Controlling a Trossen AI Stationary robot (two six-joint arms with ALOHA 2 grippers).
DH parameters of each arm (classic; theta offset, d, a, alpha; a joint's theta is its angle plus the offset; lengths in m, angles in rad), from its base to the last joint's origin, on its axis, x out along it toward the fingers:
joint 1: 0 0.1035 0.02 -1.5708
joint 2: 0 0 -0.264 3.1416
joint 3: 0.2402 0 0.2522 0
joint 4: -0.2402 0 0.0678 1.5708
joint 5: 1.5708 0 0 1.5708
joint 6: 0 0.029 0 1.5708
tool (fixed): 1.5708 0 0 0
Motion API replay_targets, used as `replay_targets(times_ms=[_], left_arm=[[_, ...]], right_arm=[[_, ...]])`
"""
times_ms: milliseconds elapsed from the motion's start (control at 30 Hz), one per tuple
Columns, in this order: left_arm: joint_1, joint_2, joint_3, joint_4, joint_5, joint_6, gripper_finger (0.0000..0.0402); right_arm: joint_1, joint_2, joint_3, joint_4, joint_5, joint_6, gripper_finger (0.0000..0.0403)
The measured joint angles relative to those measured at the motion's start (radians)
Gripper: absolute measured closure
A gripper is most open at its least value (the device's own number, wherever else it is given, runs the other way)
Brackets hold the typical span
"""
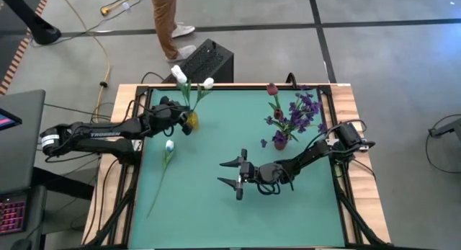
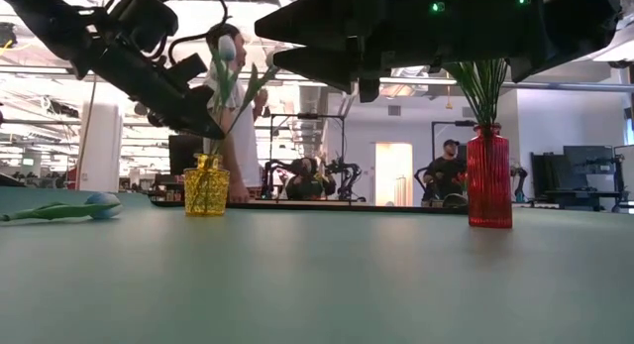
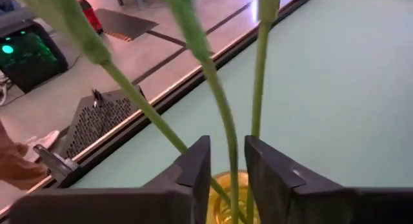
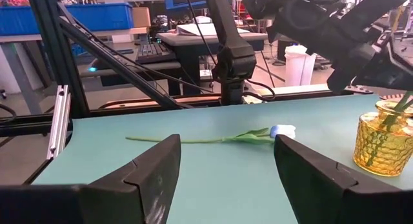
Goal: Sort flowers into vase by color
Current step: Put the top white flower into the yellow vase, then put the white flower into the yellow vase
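Currently the left gripper [image 1: 189, 123] is sitting right over the yellow vase [image 1: 192, 120] at the tabletop's [image 1: 216, 214] far-left area. Its jaws are standing slightly parted around a green stem [image 3: 222, 117] in the left wrist view, barely a gap either side. My read: it is letting go of a stem just dropped into the vase, so the low, close pose is keeping the stem guided into the mouth. Two white tulips [image 1: 180, 75] are already standing in that vase, heads leaning toward the far edge.

Left arm is reaching in flat from the left edge, wrist angled down onto the vase.

Right gripper [image 1: 232, 173] is hovering mid-tabletop, jaws spread wide, holding nothing. It is pointing left across the surface at the loose white tulip [image 4: 282, 131] lying flat on the tabletop, near the yellow vase. Likely idle for now. Right arm is folding back from the right edge, elbow near the red vase [image 1: 281, 141].

Red vase is holding the purple spray [image 1: 306, 109] and dark red tulips [image 1: 272, 89], so that colour group looks sorted. One white tulip is remaining.
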Motion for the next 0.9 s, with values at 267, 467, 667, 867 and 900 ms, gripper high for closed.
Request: replay_targets(times_ms=[267, 467, 667, 867, 900], left_arm=[[-0.004, -0.07, 0.001, -0.094, 0.069, -0.015, 0.0263], [-0.007, -0.169, 0.001, -0.145, 0.029, 0.02, 0.0251], [-0.008, -0.24, 0.001, -0.193, 0.039, 0.027, 0.025], [-0.031, -0.276, 0.05, -0.423, 0.202, -0.028, 0.025], [-0.042, -0.275, 0.069, -0.482, 0.219, -0.049, 0.025]], right_arm=[[-0.001, 0.0, 0.0, 0.0, 0.0, 0.0, 0.0126], [-0.008, 0.0, 0.0, 0.001, 0.0, 0.0, 0.0126], [-0.009, 0.0, 0.0, 0.002, 0.0, 0.0, 0.0126], [-0.008, 0.0, 0.0, 0.002, 0.0, 0.0, 0.0126], [-0.008, 0.0, 0.0, 0.002, 0.0, 0.0, 0.0126]])
